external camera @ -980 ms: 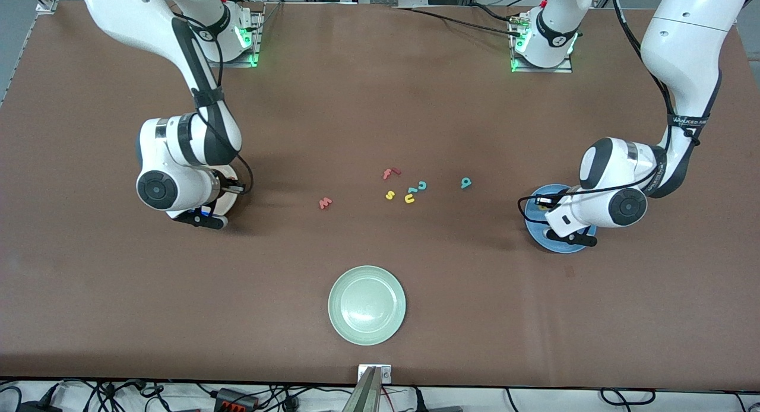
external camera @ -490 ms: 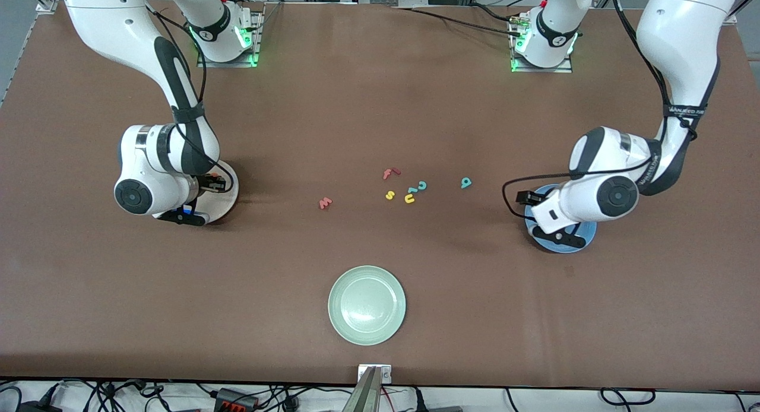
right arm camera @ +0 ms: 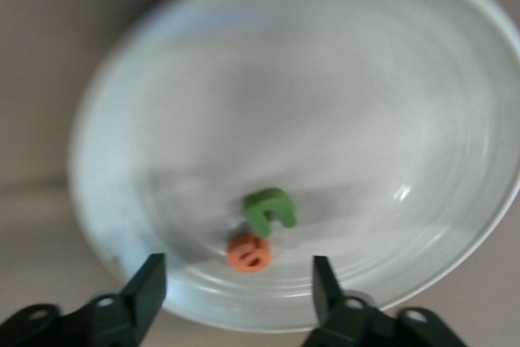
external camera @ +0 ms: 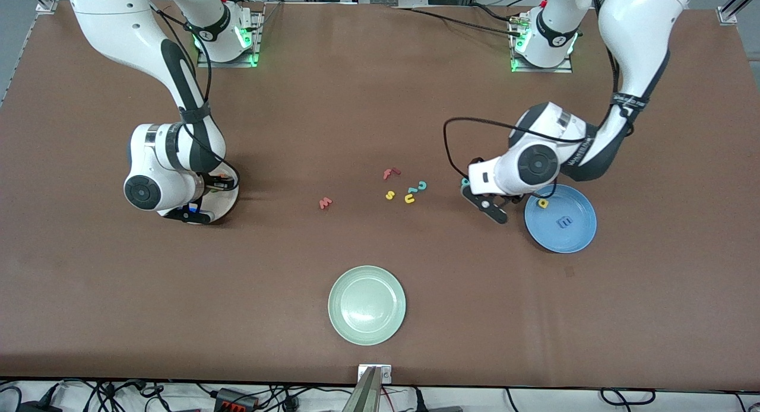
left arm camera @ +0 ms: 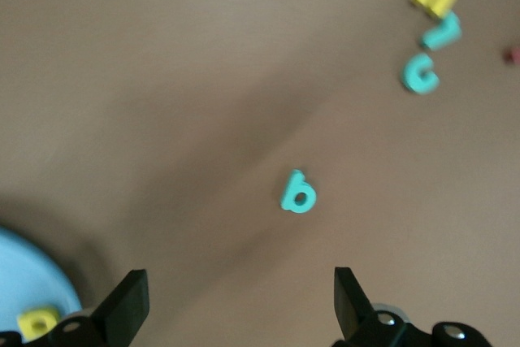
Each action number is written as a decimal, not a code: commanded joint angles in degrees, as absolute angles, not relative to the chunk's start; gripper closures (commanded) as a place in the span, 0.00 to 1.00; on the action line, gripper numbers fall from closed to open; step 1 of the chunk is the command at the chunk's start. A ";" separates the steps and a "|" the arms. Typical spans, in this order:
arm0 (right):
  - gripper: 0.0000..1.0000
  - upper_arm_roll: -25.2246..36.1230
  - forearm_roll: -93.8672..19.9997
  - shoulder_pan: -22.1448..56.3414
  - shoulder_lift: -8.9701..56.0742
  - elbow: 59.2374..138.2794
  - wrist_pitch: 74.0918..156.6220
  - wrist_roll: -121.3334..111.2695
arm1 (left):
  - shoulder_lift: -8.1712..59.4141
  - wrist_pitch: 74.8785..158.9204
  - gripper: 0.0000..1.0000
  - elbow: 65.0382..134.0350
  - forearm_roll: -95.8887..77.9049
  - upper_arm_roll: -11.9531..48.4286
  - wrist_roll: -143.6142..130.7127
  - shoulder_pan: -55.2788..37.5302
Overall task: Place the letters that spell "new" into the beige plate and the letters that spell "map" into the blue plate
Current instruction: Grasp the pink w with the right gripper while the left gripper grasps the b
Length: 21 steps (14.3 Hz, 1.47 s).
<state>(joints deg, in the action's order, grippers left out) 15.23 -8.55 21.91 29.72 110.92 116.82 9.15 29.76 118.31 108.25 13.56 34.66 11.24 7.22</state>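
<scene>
From the front we see the round bright blue plate (external camera: 560, 218) at the left arm's end holding a blue foam m (external camera: 564, 222) and a yellow foam letter (external camera: 542, 203) near its rim at ten o'clock. The pinkish-red foam w (external camera: 325, 203) lies on open brown table (external camera: 380, 103).

The left wrist view shows the left gripper (left arm camera: 236, 306) wide open and empty over a teal foam letter (left arm camera: 298, 193).

The right wrist view shows the right gripper (right arm camera: 236, 290) spread and empty over the pale beige plate (right arm camera: 390, 79), which holds a dark green foam n (right arm camera: 270, 209) touching an orange foam e (right arm camera: 249, 252).
</scene>
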 commanded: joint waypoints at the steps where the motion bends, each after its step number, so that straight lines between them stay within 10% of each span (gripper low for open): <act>1: 0.00 11.79 -9.22 22.67 28.74 107.33 118.46 8.88 | 28.57 126.60 0.00 114.93 17.12 34.98 16.08 6.24; 6: 0.00 9.05 -9.49 31.71 32.16 104.24 130.50 14.73 | 29.18 134.21 0.00 119.44 24.15 34.98 15.65 6.15; 9: 0.00 9.05 -9.93 35.50 33.74 104.06 133.06 27.47 | 29.53 135.08 0.21 120.15 24.96 34.98 15.73 5.71; 19: 0.00 9.75 -16.96 43.23 40.96 98.70 137.73 59.57 | 33.31 139.75 0.33 120.32 25.14 34.19 15.64 4.39; 21: 0.00 10.20 -16.88 43.50 40.87 98.79 137.46 62.04 | 33.57 139.66 0.50 120.41 25.57 34.10 15.64 4.39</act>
